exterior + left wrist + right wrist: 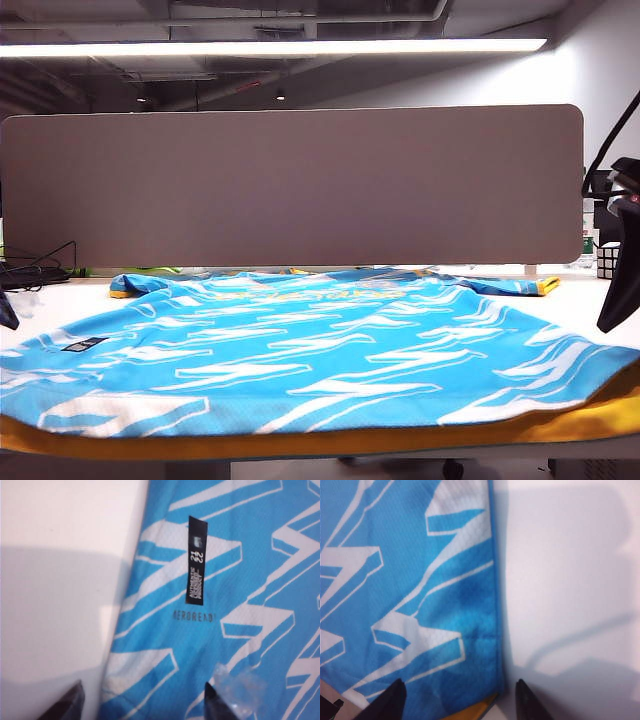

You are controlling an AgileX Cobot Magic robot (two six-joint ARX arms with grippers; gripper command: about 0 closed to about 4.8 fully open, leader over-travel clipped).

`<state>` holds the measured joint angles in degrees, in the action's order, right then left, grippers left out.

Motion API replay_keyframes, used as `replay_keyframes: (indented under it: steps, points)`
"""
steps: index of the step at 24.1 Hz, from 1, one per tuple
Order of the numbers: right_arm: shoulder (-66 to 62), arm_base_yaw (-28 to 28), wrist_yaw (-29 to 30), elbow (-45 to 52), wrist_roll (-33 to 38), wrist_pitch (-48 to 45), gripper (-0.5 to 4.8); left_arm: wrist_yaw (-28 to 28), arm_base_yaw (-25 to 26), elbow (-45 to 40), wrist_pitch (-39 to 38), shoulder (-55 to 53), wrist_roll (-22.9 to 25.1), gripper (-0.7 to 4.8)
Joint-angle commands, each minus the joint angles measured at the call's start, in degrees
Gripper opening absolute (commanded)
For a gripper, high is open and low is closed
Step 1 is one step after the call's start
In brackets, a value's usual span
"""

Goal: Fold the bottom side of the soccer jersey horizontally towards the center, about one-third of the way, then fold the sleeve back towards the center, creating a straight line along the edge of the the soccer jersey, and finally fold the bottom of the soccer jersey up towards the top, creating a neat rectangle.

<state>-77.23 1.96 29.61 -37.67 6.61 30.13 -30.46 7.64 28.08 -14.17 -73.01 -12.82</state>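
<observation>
**Jersey, flat on table — first fold pending**

Jersey [300,360]: sky-blue with white wavy streaks, spread flat across the white table [590,295], streaked face up; yellow hem runs along the near table edge; both sleeves lie at the far side by the grey partition [290,185]; a black label [196,560] sits near its left edge; no fold shows yet.

Left gripper [145,702]: low over the jersey's left side edge; jaws apart, one tip over bare table, the other over cloth; nothing between them.

Right gripper [457,700]: low over the jersey's right side edge near the yellow hem corner; jaws apart, straddling the edge; nothing held; in the exterior view its dark body stands at the right margin.

Other: a puzzle cube [608,260] at the far right; cables at the far left.

Step, as judged — the opening one, the long-edge fold towards the centre, is not yet begun; both grippers look placed to pinch.

Next move calls for: lowering each gripper onto its edge; closing on both cloth layers rather than the top one alone; lifting evenly so the fold line runs straight.
</observation>
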Motion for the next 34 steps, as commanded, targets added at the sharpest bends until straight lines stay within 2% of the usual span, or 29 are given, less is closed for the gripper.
replay_keyframes:
  steps: [1, 6, 13, 17, 23, 26, 28, 29, 30, 31, 34]
  points:
    - [-0.09, -0.07, 0.72, -0.09, 0.55, -0.07, 2.99, 0.79, -0.02, -0.26, -3.82, -0.26, 0.39, 3.05]
    - [-0.11, -0.13, 2.10, 0.02, 0.92, -0.26, 2.99, 0.81, -0.09, -0.28, -6.88, -0.37, 3.02, 3.05]
    - [-0.11, -0.48, 2.05, 0.90, 1.70, -1.01, 2.99, 0.24, -0.79, -0.28, -7.17, -1.95, 3.06, 3.05]
    - [-0.96, -0.48, 2.40, 3.13, 2.45, -3.08, 2.99, 0.28, -3.17, -0.28, -6.69, -5.35, 3.19, 3.05]
    - [-4.39, -0.48, 9.25, 6.03, 6.45, -10.54, 2.97, 1.03, -6.38, -0.28, -5.14, -7.19, 2.93, 3.05]
    - [-5.07, -1.20, 9.31, 7.13, 7.30, -12.39, 2.89, 1.05, -6.36, -0.26, -4.50, -7.19, 2.89, 2.95]
    - [-5.09, -1.79, 8.85, 7.15, 7.30, -12.55, 2.45, 1.07, -6.36, -0.28, -4.15, -7.19, 2.91, 2.47]
    - [-5.07, -2.23, 8.94, 7.15, 7.34, -13.11, 1.99, 1.01, -6.38, -0.28, -3.74, -7.19, 2.91, 2.00]
    - [-5.09, -2.86, 8.90, 7.15, 7.54, -13.84, 1.39, 0.33, -6.38, -0.31, -2.93, -7.19, 2.89, 1.24]
    - [-5.09, -3.37, 8.90, 7.15, 8.07, -14.32, 1.08, -0.59, -6.38, -0.31, -2.25, -7.19, 2.86, 0.77]
    - [-5.07, -4.83, 8.90, 7.15, 9.57, -16.04, 0.09, -3.26, -6.36, -0.31, 0.04, -7.19, 2.16, -0.08]
